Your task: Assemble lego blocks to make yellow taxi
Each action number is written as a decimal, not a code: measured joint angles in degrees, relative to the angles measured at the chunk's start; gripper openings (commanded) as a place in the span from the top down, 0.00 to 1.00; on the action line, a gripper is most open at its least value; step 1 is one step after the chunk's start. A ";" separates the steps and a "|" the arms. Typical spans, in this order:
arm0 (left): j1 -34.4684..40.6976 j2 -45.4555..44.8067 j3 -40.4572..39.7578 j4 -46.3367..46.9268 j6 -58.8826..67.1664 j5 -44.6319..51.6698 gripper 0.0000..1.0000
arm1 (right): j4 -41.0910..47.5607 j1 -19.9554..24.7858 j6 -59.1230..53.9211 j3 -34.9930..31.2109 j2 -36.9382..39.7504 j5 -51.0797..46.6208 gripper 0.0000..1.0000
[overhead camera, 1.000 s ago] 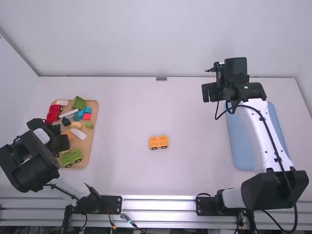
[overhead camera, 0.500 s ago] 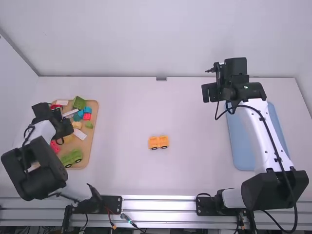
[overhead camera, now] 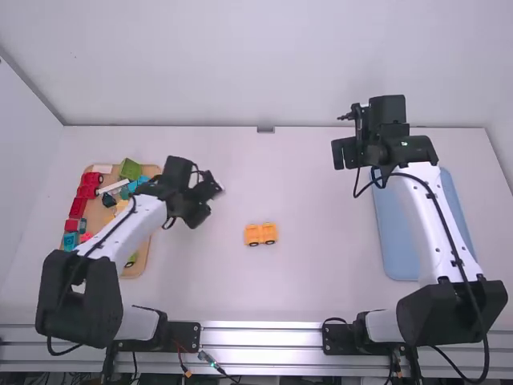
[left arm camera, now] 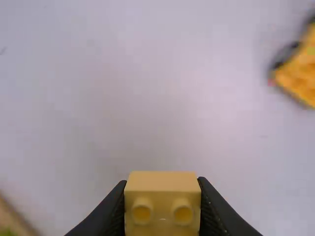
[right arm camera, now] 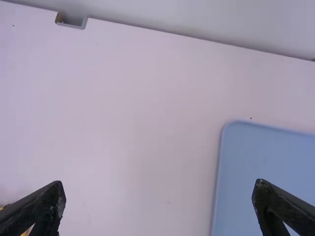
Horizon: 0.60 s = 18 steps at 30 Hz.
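Left wrist view shows left pincer point(overhead camera: 212, 189) gripping seemingly yellow block point(left arm camera: 162, 183); right pincer point(overhead camera: 345, 152) released.

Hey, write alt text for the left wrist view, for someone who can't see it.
Left gripper holding a yellow block, two studs showing, above a white table. Part of an orange-yellow wheeled base and a wooden tray's edge show too.

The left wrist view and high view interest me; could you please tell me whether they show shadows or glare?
Left wrist view: faint, soft-edged shading on the table beyond the held yellow lego block; high view: bright reflections along the metal rail.
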<state>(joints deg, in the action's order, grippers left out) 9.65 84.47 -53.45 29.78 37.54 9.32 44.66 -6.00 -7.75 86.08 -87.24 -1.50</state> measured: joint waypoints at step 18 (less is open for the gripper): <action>13.29 11.32 0.22 0.59 30.12 0.81 0.98 | 0.55 0.00 -0.04 0.00 0.00 0.07 0.01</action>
<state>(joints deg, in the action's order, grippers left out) 22.94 95.79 -53.23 30.37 67.66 10.13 45.21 -6.00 -7.79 86.08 -87.24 -1.43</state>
